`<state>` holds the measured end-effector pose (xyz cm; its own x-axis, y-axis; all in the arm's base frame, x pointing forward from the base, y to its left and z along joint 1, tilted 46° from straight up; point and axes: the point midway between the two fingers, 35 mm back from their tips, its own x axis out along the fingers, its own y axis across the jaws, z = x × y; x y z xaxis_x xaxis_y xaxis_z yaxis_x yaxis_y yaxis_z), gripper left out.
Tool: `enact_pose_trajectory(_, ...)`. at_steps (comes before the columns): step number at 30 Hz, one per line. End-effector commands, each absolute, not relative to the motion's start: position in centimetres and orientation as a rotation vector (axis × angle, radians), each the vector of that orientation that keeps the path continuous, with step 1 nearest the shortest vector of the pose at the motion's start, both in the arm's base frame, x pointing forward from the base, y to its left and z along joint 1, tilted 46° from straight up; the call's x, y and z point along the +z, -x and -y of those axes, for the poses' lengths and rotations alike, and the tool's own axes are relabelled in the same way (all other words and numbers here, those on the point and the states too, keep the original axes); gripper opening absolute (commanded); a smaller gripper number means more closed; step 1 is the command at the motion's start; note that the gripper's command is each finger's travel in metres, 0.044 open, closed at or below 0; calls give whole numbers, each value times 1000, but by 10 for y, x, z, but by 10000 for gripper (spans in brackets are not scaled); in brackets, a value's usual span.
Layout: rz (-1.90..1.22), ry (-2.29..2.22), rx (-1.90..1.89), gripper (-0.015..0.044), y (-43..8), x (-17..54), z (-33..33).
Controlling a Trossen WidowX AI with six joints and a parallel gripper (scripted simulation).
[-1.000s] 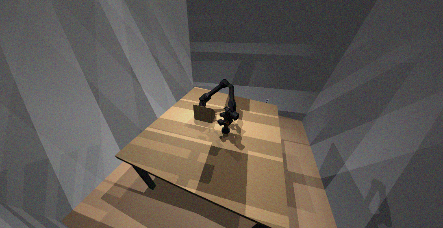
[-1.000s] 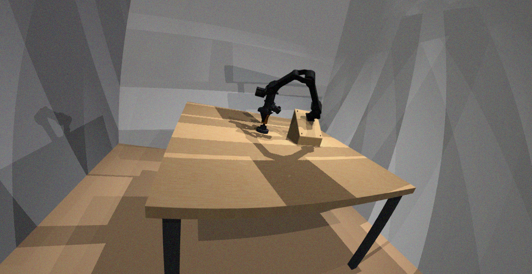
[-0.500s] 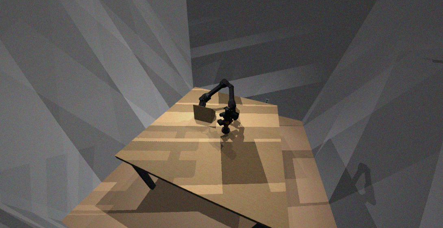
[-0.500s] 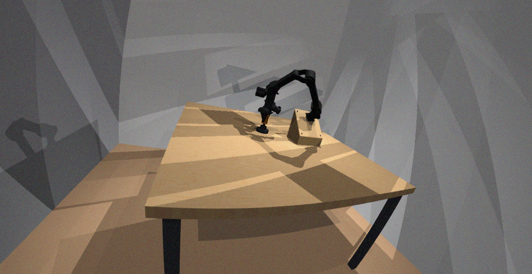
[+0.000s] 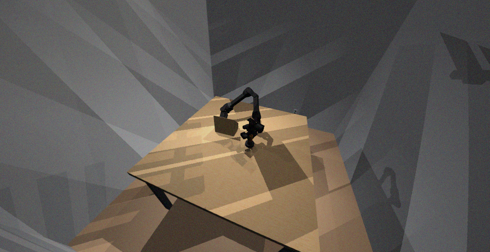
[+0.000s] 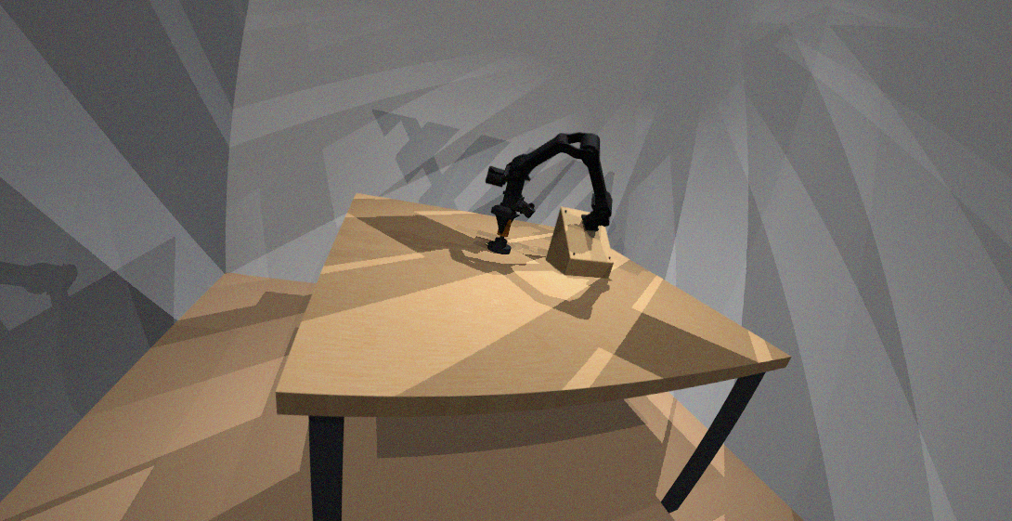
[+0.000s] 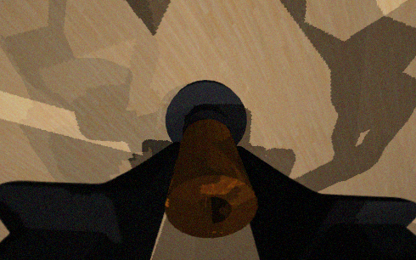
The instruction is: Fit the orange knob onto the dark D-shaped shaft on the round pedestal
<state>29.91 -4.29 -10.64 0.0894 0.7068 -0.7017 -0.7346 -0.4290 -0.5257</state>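
While grasping the orange knob point(image 5: 251, 138) point(image 6: 505, 227) point(image 7: 208, 170) in the hand point(image 5: 250, 136) point(image 6: 504, 225) point(image 7: 207, 149), poised directly above the round pedestal point(image 5: 249, 144) point(image 6: 499, 248) point(image 7: 205, 91) on the desk point(image 5: 219, 168) point(image 6: 396, 332) point(image 7: 253, 51).
Not seated on the pedestal yet; cannot tell whether touching the shaft tip. Probably light, stiff and hardly fragile, but smooth enough to twist or slip between the fingers if jammed. Best held by opposite sides of the barrel, well above the pedestal, then turned gently above it to match flats before pressing straight down.
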Motion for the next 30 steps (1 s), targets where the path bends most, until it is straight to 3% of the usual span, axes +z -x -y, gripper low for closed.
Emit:
enact_pose_trajectory(1,-36,1209,1605,0,-299,-107,42)
enact_pose_trajectory(30,-26,1221,1610,0,-300,-116,32)
